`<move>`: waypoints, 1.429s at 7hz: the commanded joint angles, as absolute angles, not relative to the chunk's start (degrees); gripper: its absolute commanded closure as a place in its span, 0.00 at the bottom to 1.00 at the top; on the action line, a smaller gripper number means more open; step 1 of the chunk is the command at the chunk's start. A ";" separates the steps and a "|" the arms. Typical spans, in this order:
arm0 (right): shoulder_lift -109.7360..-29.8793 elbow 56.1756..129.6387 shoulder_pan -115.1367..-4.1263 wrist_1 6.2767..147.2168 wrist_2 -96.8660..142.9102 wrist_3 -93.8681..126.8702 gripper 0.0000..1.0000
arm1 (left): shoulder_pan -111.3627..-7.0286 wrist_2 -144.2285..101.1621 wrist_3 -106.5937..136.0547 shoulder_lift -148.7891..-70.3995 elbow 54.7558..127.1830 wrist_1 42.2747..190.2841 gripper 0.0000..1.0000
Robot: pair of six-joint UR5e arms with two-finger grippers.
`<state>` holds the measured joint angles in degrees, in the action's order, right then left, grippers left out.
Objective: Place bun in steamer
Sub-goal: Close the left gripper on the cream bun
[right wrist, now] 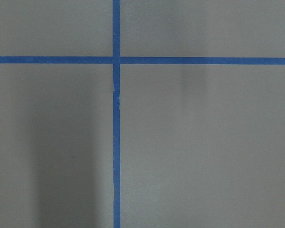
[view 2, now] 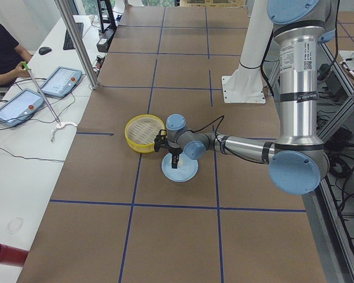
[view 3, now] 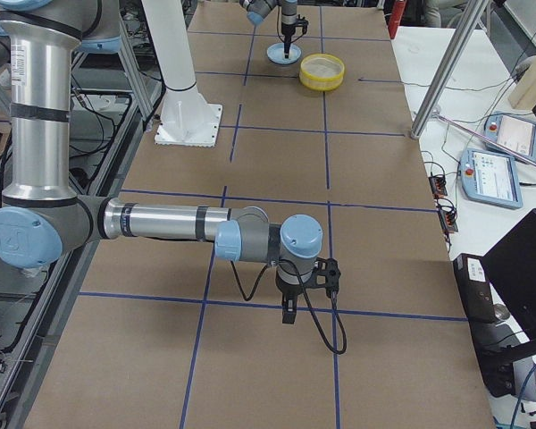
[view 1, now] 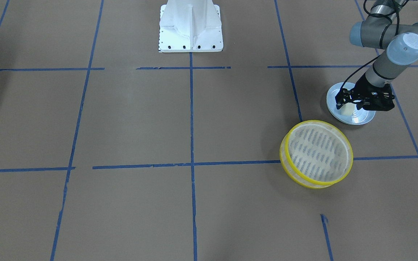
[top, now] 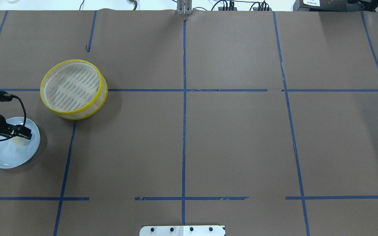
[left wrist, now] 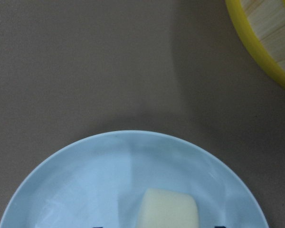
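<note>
The bun [view 1: 346, 110] is a small cream-white block lying on a light blue plate [view 1: 359, 118]. My left gripper [view 1: 348, 105] is lowered over the plate with its jaws open, one finger on each side of the bun and a gap to it. The left wrist view shows the bun [left wrist: 168, 210] on the plate [left wrist: 85, 180] between two dark fingertips at the bottom edge. The steamer [view 1: 296, 174] stands empty on the table just beside the plate; it also shows in the overhead view [top: 74, 113]. My right gripper [view 3: 290, 313] hangs over bare table far away; I cannot tell its state.
The white robot base [view 1: 191, 25] stands at the table's middle edge. Blue tape lines [top: 184, 131] cross the brown table. The steamer's yellow rim [left wrist: 259, 45] is at the upper right of the left wrist view. Operators' tablets [view 2: 17, 106] lie on a side table.
</note>
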<state>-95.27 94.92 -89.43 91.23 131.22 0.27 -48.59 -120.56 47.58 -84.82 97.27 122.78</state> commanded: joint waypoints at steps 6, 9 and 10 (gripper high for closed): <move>-95.27 94.92 -89.38 91.23 131.22 0.26 0.00 | -48.69 -120.50 47.64 -84.11 97.91 123.13 0.78; -95.27 94.92 -89.47 91.23 131.22 0.26 0.00 | -49.39 -121.37 47.20 -81.24 104.63 122.26 0.77; -95.27 94.92 -89.39 91.23 131.22 0.26 0.00 | -49.39 -121.38 47.11 -79.91 108.24 120.08 0.77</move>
